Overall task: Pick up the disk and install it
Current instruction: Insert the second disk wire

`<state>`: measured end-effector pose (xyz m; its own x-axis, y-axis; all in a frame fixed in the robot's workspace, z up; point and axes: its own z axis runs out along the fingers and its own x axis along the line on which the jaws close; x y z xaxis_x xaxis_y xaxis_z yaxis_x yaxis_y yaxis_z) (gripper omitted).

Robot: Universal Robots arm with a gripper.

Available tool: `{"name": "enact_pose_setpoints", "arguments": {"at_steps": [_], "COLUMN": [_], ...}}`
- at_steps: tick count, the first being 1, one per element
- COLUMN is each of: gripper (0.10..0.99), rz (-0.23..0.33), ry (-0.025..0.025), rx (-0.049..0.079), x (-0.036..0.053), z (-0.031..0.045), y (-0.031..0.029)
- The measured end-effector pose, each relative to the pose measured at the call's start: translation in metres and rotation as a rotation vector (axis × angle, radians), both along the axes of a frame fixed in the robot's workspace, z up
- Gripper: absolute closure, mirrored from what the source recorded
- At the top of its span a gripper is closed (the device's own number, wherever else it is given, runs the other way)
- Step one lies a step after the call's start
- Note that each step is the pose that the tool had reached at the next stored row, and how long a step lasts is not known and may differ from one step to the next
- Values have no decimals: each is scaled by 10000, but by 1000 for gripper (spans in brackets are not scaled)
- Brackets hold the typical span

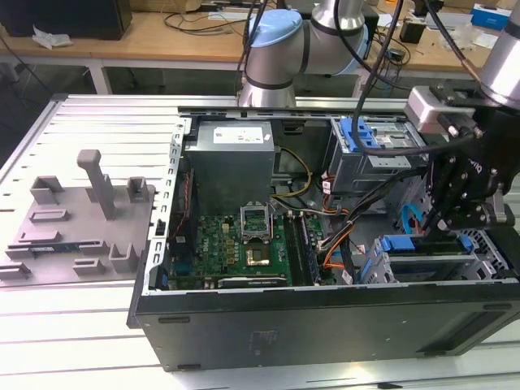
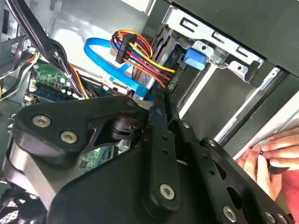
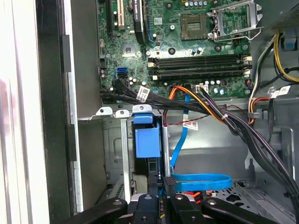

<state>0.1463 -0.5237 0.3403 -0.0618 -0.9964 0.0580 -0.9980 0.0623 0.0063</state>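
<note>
Black claw (image 3: 159, 198) seems clamped on the disk (image 3: 148, 142) in its bay.

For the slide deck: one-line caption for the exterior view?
Robot arm's claw lowered over the blue-framed disk at the drive bay of an open computer case.

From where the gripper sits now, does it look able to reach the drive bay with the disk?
Probably yes. The gripper hangs right over the drive bay at the open case's corner, and the disk, blue carrier showing, already sits in the bay slot. The blue cable and wire bundle crowd one side.
</note>
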Motion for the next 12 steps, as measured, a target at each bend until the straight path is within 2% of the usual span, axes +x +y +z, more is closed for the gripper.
{"name": "enact_pose_setpoints", "arguments": {"at_steps": [5, 8, 9, 10, 12], "gripper": [925, 914, 855, 855, 729], "rz": [237, 331, 331, 330, 330], "ry": [28, 26, 27, 27, 27], "rx": [-16, 14, 4, 4, -5], "x": [2, 2, 2, 2, 1], "z": [-28, -55, -35, 7, 120], "y": [0, 2, 2, 4, 7]}}
